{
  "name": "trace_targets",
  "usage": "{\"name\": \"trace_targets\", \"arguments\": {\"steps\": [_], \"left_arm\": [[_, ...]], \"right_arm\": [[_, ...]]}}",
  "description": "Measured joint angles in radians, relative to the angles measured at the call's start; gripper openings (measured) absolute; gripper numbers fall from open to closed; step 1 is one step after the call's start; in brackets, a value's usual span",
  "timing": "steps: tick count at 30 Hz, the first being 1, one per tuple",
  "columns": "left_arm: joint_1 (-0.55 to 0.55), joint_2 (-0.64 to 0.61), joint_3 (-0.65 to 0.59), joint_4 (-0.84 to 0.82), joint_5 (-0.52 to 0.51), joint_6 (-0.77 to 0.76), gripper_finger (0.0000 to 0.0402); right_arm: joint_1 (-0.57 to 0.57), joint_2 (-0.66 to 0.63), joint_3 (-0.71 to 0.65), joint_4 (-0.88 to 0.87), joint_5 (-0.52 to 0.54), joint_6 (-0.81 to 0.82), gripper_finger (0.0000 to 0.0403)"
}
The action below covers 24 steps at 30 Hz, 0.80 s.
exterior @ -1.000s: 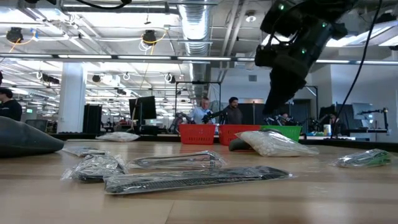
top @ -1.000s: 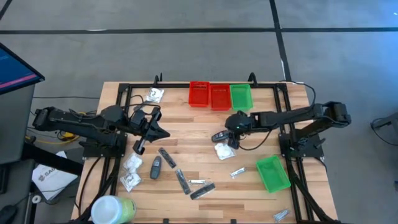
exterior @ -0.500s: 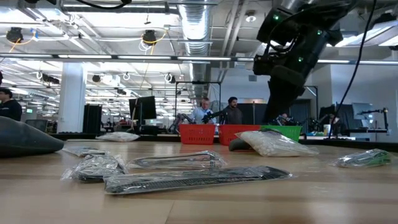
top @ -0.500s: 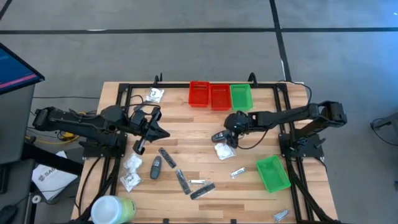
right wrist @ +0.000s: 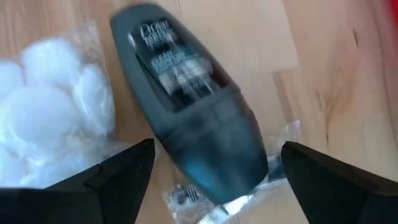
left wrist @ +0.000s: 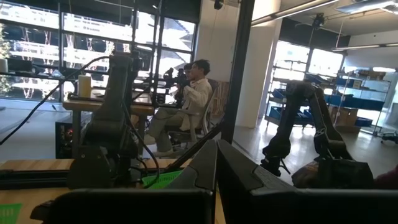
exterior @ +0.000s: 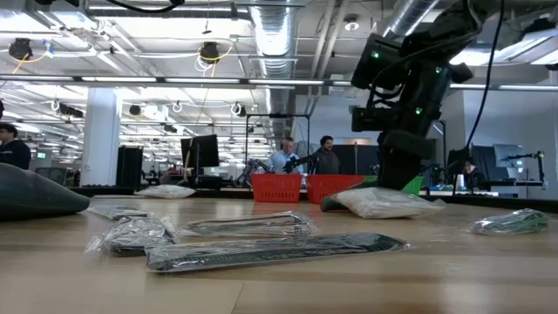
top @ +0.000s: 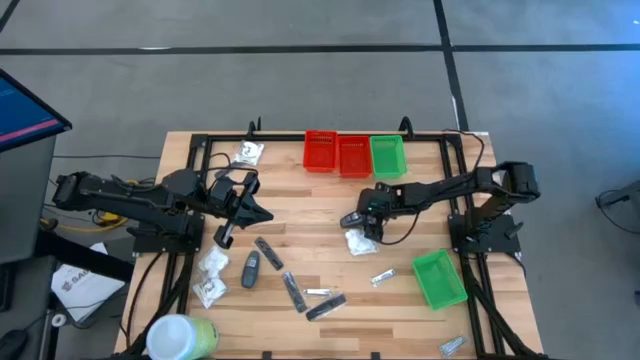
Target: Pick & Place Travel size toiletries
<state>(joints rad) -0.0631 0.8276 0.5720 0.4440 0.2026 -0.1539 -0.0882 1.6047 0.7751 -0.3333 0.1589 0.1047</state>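
Travel size toiletries lie scattered on the wooden table. A dark grey oval (right wrist: 186,106) lies flat near the table's middle, beside a white crinkly packet (right wrist: 50,118); both also show in the high view, the oval (top: 350,219) and the packet (top: 357,241). My right gripper (right wrist: 211,177) is open and points steeply down over the oval. One finger (right wrist: 118,174) stands on each side of it, apart from it. My left gripper (top: 260,213) waits shut above the table's left part, holding nothing.
Two red bins (top: 337,153) and a green bin (top: 388,155) stand at the far edge, and another green bin (top: 438,278) at the near right. More packets and dark sticks (top: 290,285) lie left of centre. A white-and-green tub (top: 180,335) lies at the near left corner.
My right gripper has sunk toward the dark oval and the white packet, moving slightly toward the table's left edge.
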Motion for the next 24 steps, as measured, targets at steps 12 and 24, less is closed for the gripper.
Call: {"name": "trace_targets", "arguments": {"steps": [12, 24], "left_arm": [[0.000, 0.000, 0.000, 0.000, 0.000, 0.000, 0.0001], [0.000, 0.000, 0.000, 0.001, 0.000, 0.000, 0.0001]], "right_arm": [[0.004, 0.038, 0.075, -0.004, -0.004, -0.002, 0.0337], [0.003, 0.059, 0.079, -0.007, -0.030, 0.001, 0.0318]]}}
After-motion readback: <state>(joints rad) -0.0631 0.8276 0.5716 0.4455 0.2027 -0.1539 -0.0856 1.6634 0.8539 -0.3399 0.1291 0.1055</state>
